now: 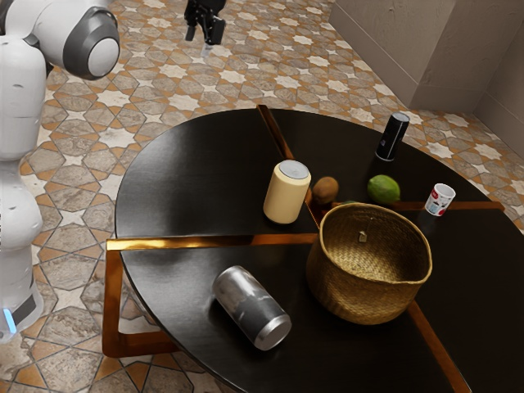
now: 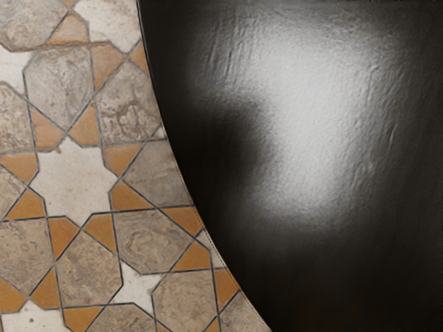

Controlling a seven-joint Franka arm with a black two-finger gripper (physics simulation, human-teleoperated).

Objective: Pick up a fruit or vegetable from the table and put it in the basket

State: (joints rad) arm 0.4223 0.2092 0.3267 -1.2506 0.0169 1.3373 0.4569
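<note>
1. You've got an indoor room, likely home-style; exact kind unclear.
2. Your cues: star-patterned tile floor [image 1: 270,65], plain walls [image 1: 393,41].
3. You also see a round black tabletop [image 1: 180,172] with brown strips, woven basket [image 1: 360,299].

We see a glossy black table [image 1: 180,176] banded in coppery brown, above floor tiles [image 2: 75,181] patterned with cream stars, orange wedges and grey-brown stone. We find the basket [image 1: 360,296] woven golden tan, the lime [image 1: 382,190] green, the kiwi [image 1: 325,190] brown, the jar [image 1: 285,199] pale yellow, the can [image 1: 247,301] mottled silver and charcoal, and the cup [image 1: 440,200] white with markings, probably red.
</note>
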